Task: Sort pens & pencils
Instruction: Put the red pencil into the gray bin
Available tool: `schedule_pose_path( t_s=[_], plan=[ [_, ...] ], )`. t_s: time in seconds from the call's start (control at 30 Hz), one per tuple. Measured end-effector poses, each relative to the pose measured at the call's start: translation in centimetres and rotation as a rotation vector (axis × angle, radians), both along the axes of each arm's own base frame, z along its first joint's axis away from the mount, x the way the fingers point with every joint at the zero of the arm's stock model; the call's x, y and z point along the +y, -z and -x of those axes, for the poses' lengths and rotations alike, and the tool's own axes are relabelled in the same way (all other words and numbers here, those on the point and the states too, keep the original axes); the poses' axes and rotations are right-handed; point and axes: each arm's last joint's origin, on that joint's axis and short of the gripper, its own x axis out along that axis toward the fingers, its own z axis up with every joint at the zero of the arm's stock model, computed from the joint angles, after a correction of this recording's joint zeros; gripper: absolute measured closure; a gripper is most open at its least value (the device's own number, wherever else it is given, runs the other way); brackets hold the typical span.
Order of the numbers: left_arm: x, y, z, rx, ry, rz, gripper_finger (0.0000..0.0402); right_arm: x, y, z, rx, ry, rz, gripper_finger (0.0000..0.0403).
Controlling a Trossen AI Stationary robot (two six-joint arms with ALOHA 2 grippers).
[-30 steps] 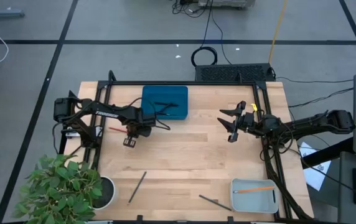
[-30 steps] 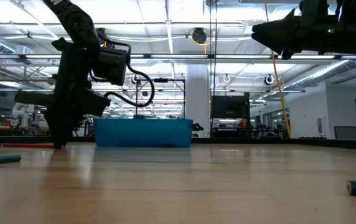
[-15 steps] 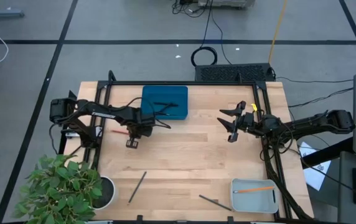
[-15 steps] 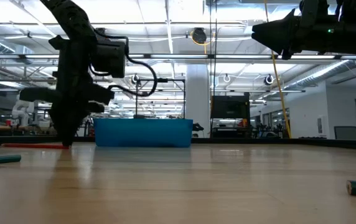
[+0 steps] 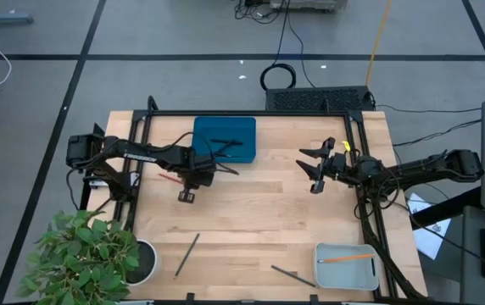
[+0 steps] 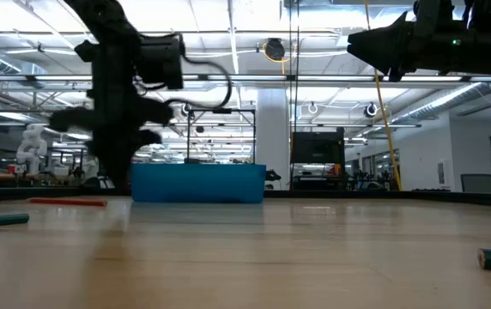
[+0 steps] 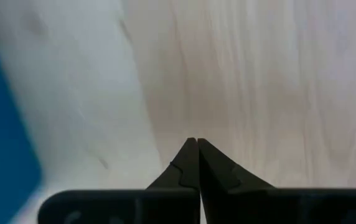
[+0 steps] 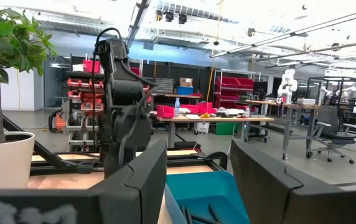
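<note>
Left gripper [image 5: 186, 196] hangs centre-left in the high view, just below the blue tray [image 5: 225, 138] holding black pens [image 5: 223, 141], fingers pressed together on nothing, the red pencil [image 5: 168, 179] lying just left of it. Right gripper [image 5: 314, 169] waits right of centre, jaws spread. An orange pencil [image 5: 346, 257] sits in the grey tray [image 5: 345, 266] at lower right, two dark pencils [image 5: 186, 253] lie along the bottom.

Bright overhead lighting; motion blur on the left arm [image 6: 121, 94].
</note>
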Motion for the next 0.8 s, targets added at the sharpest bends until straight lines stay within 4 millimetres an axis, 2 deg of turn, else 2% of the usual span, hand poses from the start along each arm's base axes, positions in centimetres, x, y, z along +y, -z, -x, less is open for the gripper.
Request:
schedule_pose_path(
  t_s=[0.17, 0.27, 0.4, 0.6, 0.8],
  plan=[
    [0.1, -1.8, -1.6, -0.096, 0.031, -0.03, 0.04, 0.0, 0.0, 0.0, -0.003, 0.001, 0.002, 0.0236],
    [-0.1, -2.9, -1.8, -0.055, 0.023, -0.07, 0.04, 0.0, 0.0, 0.0, -0.002, 0.001, 0.004, 0.0236],
    [0.0, -3.4, -0.3, 0.131, -0.064, -0.142, 0.04, 0.0, 0.0, 0.0, -0.001, 0.002, 0.004, 0.0236],
    [0.1, -3.2, 2.3, 0.377, -0.202, -0.124, 0.0372, 0.0, 0.0, 0.0, 0.001, 0.002, 0.004, 0.0236],
    [1.4, -1.0, 4.8, 0.506, -0.296, -0.109, 0.0316, 0.0, 0.0, 0.0, 0.001, 0.002, 0.004, 0.0236]
  ],
)
